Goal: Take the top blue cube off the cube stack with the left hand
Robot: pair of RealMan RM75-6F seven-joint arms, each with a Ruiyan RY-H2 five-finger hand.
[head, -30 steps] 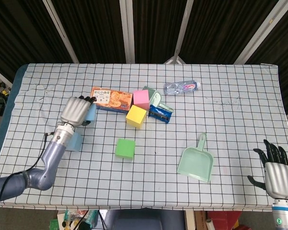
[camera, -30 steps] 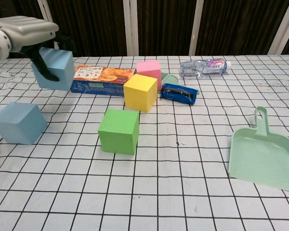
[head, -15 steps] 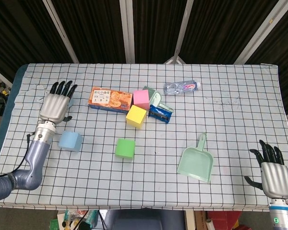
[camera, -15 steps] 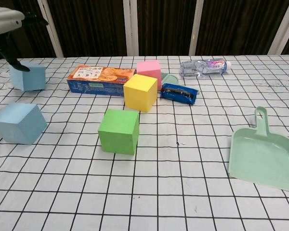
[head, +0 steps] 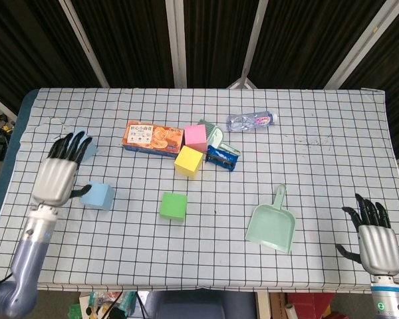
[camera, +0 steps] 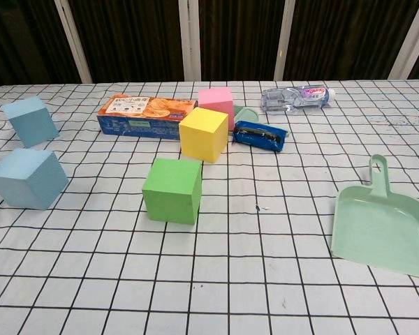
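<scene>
Two light blue cubes rest apart on the checked cloth at the left. One (camera: 31,121) sits farther back; in the head view my left hand's fingers mostly cover it. The other (head: 98,195) (camera: 26,178) stands nearer the front. My left hand (head: 56,176) hovers just left of the nearer cube with its fingers spread and nothing in it; the chest view does not show it. My right hand (head: 376,238) hangs open over the cloth near the table's front right corner, holding nothing.
An orange cracker box (head: 153,137), pink cube (head: 195,137), yellow cube (head: 188,161) and blue packet (head: 223,157) cluster mid-table. A green cube (head: 173,205) stands in front of them. A green dustpan (head: 272,226) lies front right and a water bottle (head: 251,121) at the back.
My left hand carried a blue cube leftward, set it down at the far left and let go. It has since drawn back toward the front edge. The right hand barely shifted.
</scene>
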